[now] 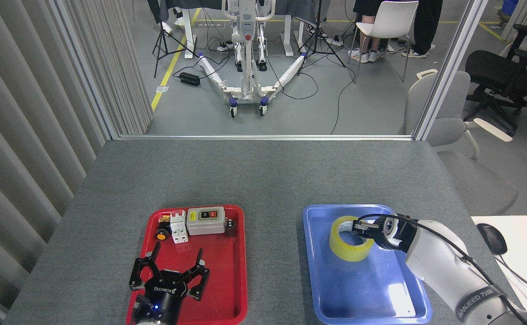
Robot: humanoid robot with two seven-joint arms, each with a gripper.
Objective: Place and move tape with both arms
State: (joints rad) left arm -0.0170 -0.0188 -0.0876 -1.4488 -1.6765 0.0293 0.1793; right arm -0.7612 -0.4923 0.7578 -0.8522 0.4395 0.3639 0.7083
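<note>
The tape [349, 246], a wide translucent yellow roll with a whitish core, rests flat in the blue tray [367, 289], in its far half. My right gripper [359, 226] reaches in from the right, its dark fingertips at the roll's right rim and partly over the core hole. It is seen small and end-on, so its grip on the rim is unclear. My left gripper [177, 261] hovers over the near part of the red tray [234, 289] with its black claws spread wide and nothing between them.
At the red tray's far end sit a grey switch box [205, 220], a white breaker [178, 226] and a small orange-capped knob [161, 234]. A white desk with a mouse [492, 238] and a keyboard edge adjoins the table on the right. Chairs stand beyond.
</note>
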